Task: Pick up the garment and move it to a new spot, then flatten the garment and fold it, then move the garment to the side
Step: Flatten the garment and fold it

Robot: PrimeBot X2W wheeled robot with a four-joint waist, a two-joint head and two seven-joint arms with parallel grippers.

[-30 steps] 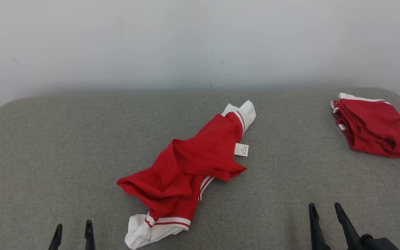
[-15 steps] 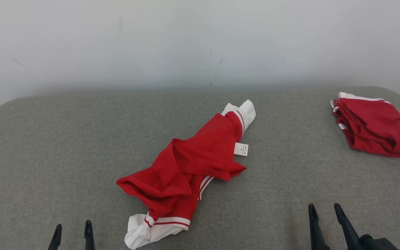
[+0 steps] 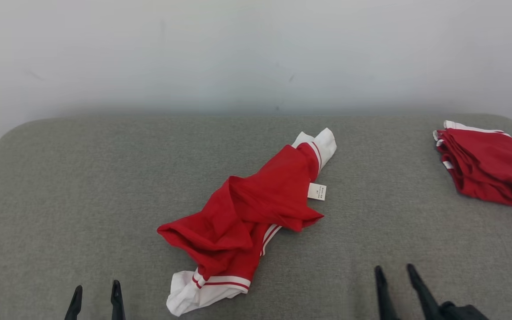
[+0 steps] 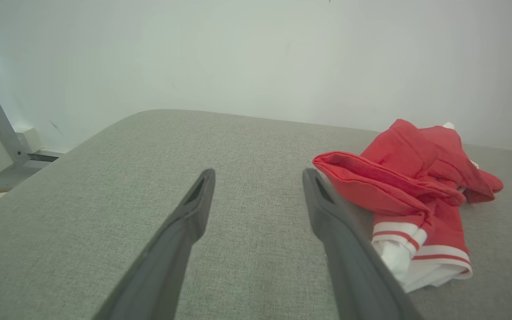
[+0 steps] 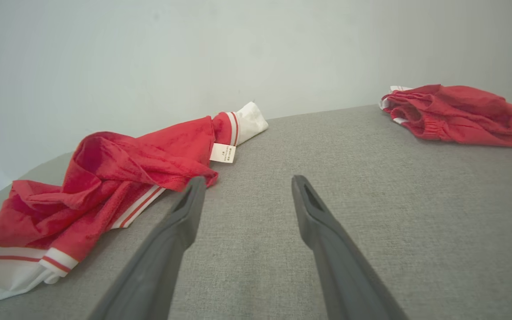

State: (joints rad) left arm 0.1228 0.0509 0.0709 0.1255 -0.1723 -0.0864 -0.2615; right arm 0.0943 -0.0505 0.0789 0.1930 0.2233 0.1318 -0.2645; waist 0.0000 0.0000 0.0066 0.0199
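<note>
Garment (image 3: 247,213) lies crumpled on table (image 3: 82,186); left hand (image 3: 97,286) and right hand (image 3: 394,267) spread, empty.

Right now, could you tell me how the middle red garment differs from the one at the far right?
The middle garment lies crumpled and strung out; the right garment sits folded. The middle garment bares wide white cuffs; the right garment, only thin white edges. Both are red.
</note>
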